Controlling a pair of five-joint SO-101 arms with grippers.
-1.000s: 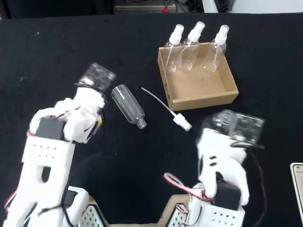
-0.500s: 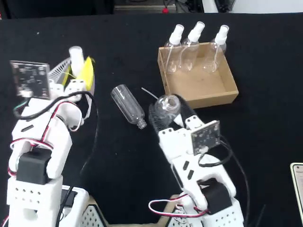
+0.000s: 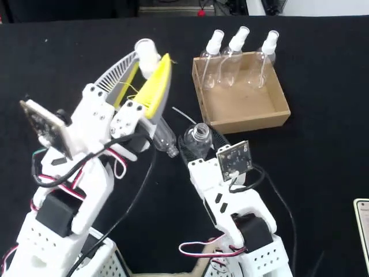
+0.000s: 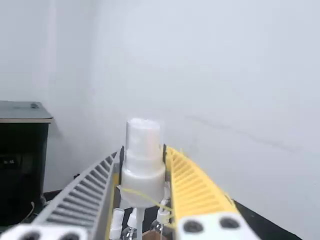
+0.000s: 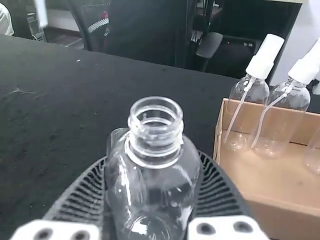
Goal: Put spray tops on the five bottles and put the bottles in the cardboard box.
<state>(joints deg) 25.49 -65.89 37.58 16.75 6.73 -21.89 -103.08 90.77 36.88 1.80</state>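
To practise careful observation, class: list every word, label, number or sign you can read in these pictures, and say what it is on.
No text can be read.
Cardboard box, capped bottles, open bottle, spray top: no print shows.
Flat item at the right edge of the table: too small to read.
Red-and-white mark in the room behind: blurred.

Three clear plastic bottles (image 3: 230,66) with white sprayers stand upright along the far wall of the brown cardboard box (image 3: 245,115). An open-necked clear bottle (image 5: 152,165) stands upright in the right gripper (image 5: 150,155). A white plastic spray top (image 4: 143,142) sits nozzle-up in the left gripper (image 4: 142,154). A fifth bottle (image 3: 166,140), mostly hidden, seems to lie sideways.
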